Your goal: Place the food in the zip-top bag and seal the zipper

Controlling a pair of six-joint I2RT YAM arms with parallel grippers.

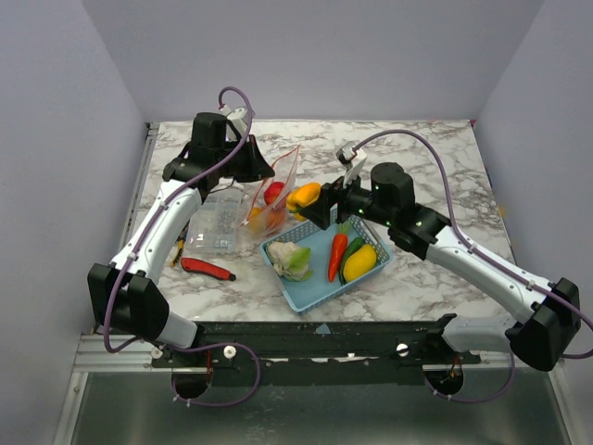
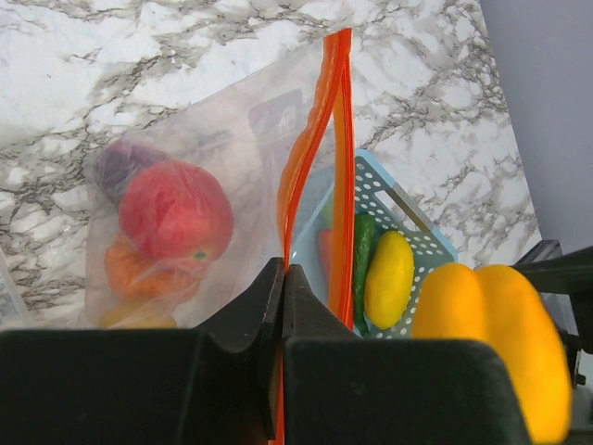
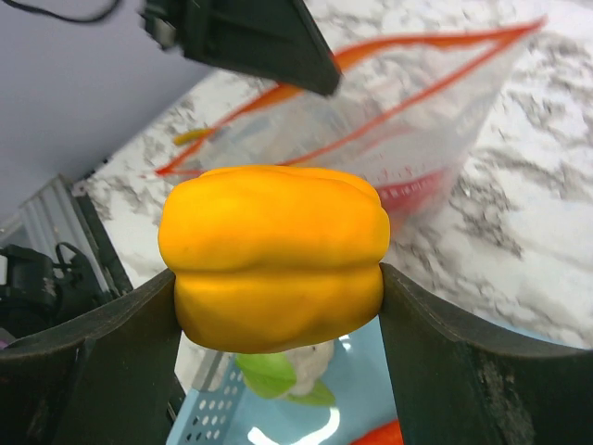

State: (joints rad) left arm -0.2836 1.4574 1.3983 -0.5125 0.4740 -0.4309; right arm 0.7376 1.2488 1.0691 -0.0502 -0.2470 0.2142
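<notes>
The top view looks down from above and behind the arm bases, far enough back to take in the whole marble tabletop (image 1: 426,167). The left wrist camera sits close, sighting along the left fingers (image 2: 236,315), past the zip-top bag (image 2: 204,139) toward the blue basket (image 2: 412,227). The right wrist camera looks out between the right fingers (image 3: 102,352), very near a yellow pepper (image 3: 273,260), facing the bag. All three views share bag, pepper and basket.

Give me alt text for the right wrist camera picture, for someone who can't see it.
The right gripper holds a yellow-orange toy pepper between its jaws, filling the foreground. Behind it, the left gripper holds the clear zip-top bag open by its red-orange zipper on the marble table.
</notes>
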